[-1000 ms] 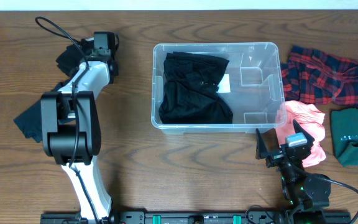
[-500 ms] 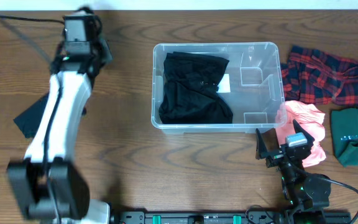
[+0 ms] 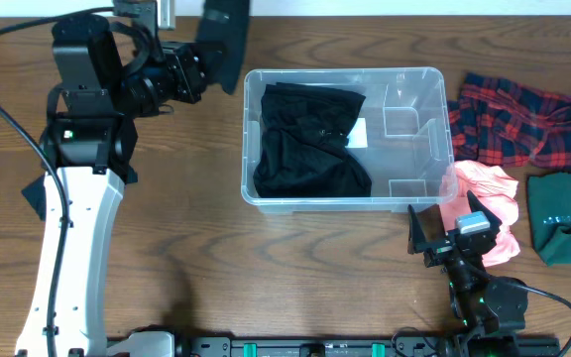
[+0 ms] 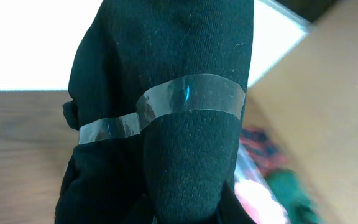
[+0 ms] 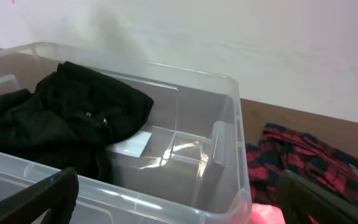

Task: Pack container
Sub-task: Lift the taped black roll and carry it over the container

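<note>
Up at the far left, the left fingers (image 3: 196, 74) clamp a taped black bundle (image 4: 166, 124) near the container (image 3: 409, 159), which sits mid-worktop (image 3: 295, 268) holding black clothing (image 3: 305, 139), while the right fingers (image 5: 36, 198) gape empty.

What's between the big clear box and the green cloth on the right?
A pink cloth lies between the container and the green cloth; the overhead view shows it.

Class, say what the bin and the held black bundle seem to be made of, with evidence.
Bin: clear, glossy hard plastic, probably; contents show through, rim glints. Bundle: matt black fabric, seemingly knit, flecked with lint; a shiny clear tape band wraps it.
</note>
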